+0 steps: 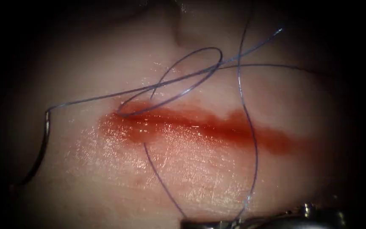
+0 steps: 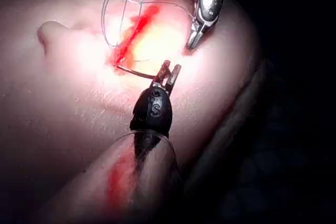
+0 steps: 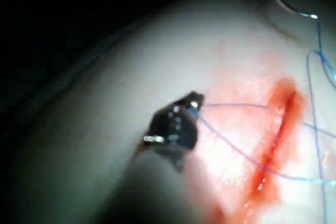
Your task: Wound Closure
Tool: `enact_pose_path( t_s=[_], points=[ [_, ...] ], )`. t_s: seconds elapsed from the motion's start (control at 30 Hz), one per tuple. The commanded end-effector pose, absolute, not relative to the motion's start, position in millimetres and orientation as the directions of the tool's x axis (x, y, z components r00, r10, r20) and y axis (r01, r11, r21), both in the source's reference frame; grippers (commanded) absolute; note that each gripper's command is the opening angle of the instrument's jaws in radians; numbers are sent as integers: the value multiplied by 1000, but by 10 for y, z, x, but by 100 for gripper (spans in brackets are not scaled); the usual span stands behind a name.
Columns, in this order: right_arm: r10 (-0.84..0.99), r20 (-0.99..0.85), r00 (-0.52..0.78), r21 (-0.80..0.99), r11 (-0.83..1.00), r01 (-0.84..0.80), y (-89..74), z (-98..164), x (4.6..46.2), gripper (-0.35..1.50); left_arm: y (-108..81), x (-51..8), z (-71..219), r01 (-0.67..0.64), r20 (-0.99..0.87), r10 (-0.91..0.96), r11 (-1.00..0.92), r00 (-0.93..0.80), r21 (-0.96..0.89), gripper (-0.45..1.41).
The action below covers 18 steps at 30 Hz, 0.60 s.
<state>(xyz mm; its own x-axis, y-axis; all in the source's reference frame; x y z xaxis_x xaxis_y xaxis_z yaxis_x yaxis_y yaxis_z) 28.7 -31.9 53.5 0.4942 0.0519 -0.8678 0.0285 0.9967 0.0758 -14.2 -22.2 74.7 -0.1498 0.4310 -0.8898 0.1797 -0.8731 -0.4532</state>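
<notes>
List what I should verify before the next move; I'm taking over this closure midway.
1. Needle out of the tissue: ok, the left gripper holds it left of the cut.
2. Right gripper holds the thread: ok, strands run from its tip.
3. Left gripper hold: ok, it holds the needle.
4. Thread untangled: not ok, loops cross above the cut.
5. Cut edges readable: not ok, red fluid covers them.
</notes>
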Motion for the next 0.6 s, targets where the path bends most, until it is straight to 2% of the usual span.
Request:
enact_pose_path(
  t_s=[0.03,0.3,0.37,0.47,0.5,0.6],
  points=[
    [53,-866,498,82,996,37,-335,535,287,-35,-231,-148,753,181,-888,435,-871,-150,-457,-45],
    [65,-874,482,87,996,23,-336,521,280,-35,-231,-149,753,180,-888,435,-871,-150,-457,-45],
    [84,-881,465,85,996,-18,-322,522,283,27,-231,-149,753,180,-888,434,-871,-150,-457,-45],
    [121,-869,479,99,992,-73,-292,527,294,88,-232,-151,754,181,-889,434,-871,-149,-456,-45],
    [131,-865,484,102,991,-87,-281,531,300,99,-233,-152,754,181,-889,433,-872,-149,-455,-45],
    [136,-858,495,93,990,-110,-260,543,313,110,-233,-151,755,182,-889,433,-872,-149,-455,-45]
  ],
)
